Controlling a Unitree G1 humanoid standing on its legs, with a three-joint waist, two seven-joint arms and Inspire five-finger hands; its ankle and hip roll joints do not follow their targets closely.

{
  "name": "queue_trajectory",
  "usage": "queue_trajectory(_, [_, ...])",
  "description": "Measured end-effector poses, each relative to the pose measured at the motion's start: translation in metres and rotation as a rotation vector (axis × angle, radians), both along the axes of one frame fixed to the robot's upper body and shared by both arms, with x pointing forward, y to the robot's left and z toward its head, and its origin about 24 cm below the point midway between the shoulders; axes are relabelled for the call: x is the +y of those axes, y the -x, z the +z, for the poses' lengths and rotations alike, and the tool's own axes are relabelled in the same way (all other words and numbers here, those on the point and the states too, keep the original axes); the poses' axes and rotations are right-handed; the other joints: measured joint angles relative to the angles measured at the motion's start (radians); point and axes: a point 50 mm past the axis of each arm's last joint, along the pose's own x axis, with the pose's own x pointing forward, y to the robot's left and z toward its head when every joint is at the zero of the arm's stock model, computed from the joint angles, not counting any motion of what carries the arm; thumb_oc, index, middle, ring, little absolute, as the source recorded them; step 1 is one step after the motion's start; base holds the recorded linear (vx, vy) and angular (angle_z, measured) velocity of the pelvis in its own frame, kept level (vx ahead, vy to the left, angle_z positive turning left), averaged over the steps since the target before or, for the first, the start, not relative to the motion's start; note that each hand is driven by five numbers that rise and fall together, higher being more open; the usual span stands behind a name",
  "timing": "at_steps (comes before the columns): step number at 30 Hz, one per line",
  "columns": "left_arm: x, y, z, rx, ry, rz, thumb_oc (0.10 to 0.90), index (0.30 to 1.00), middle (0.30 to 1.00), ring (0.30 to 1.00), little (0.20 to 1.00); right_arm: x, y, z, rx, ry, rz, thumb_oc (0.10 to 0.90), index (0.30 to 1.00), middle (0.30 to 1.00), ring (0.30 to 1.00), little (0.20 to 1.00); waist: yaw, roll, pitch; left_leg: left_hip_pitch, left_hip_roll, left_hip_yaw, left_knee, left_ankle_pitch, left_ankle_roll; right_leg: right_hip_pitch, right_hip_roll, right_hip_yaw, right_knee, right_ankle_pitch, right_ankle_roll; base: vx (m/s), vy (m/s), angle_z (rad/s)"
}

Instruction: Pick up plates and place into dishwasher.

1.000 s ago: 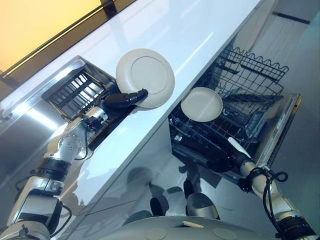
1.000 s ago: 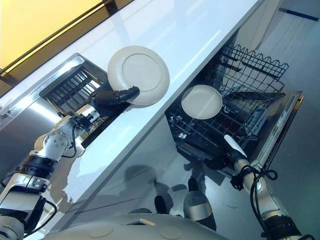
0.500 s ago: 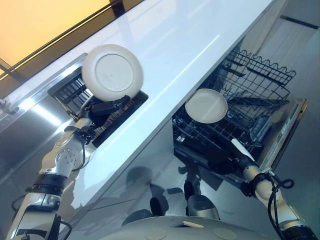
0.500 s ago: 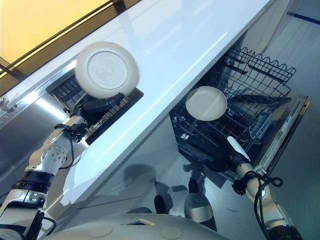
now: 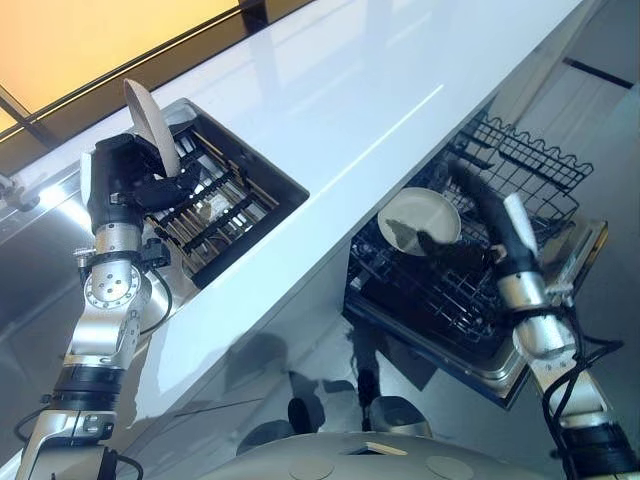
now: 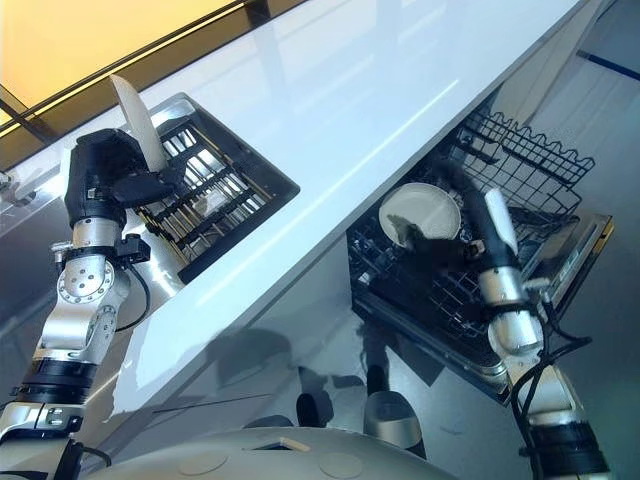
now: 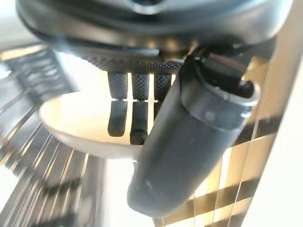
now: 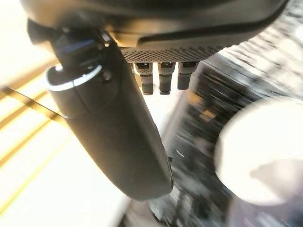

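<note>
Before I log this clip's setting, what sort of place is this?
Most likely a kitchen: a long white countertop, a sunken sink with a dark rack, and an open dishwasher holding a white plate. The left hand holds another plate over the sink.

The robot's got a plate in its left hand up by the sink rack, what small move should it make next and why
Probably lower the left hand with its plate into the sink rack. The plate is held edge-on above the sink rack, gripped between fingers and thumb. The dishwasher rack already holds one plate, and the right hand hangs over it.
</note>
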Motion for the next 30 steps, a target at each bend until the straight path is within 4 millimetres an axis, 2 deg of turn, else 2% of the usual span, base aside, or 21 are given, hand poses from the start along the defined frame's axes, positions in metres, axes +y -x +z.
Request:
queue_trajectory(6, [-0.012,0.001,0.012,-0.048,-0.076,-0.045,0.1,0.3,0.3,0.3,0.2,0.002,-0.004,0.02,-0.1,0.017,0.03,0.8,0.9,0.9,0.9,0.9,0.018,0.0,0.0,-0.004,0.0,-0.011,0.0,0.002,0.001,0.002,-0.002,-0.007,0.0,0.0,0.0,-0.02,-0.014,0.05])
queue_trajectory(13, [-0.018,0.001,0.012,-0.039,-0.128,-0.081,0.1,0.3,0.3,0.3,0.2,0.005,-0.009,0.036,-0.179,0.04,0.062,0.8,0.9,0.9,0.9,0.9,0.036,0.0,0.0,-0.004,-0.001,-0.039,0.0,0.005,0.002,0.014,-0.006,-0.031,-0.001,-0.003,0.002,-0.01,-0.026,0.11])
queue_trajectory(23, [-0.027,-0.003,0.02,-0.038,-0.28,-0.159,0.1,0.3,0.3,0.3,0.2,0.015,-0.027,0.062,-0.128,0.203,0.21,0.8,0.9,0.9,0.9,0.9,0.08,0.0,0.0,-0.015,-0.004,-0.074,0.0,0.018,0.005,0.019,-0.014,-0.055,-0.001,-0.004,0.002,0.0,-0.031,0.11])
queue_trajectory(28, [-0.039,-0.009,0.031,-0.051,-0.366,-0.287,0.1,0.3,0.3,0.3,0.2,0.031,-0.039,0.078,-0.103,0.336,0.297,0.8,0.9,0.9,0.9,0.9,0.101,-0.001,0.0,-0.019,-0.004,-0.087,0.0,0.024,0.002,0.021,-0.013,-0.058,-0.001,-0.004,0.002,-0.01,-0.025,0.08])
queue_trajectory(30, [-0.051,-0.01,0.037,-0.061,-0.412,-0.375,0.1,0.3,0.3,0.3,0.2,0.041,-0.045,0.082,-0.092,0.391,0.34,0.8,0.9,0.9,0.9,0.9,0.108,-0.003,0.001,-0.019,-0.005,-0.095,0.0,0.026,0.001,0.025,-0.012,-0.059,-0.001,-0.004,0.003,-0.01,-0.024,0.1])
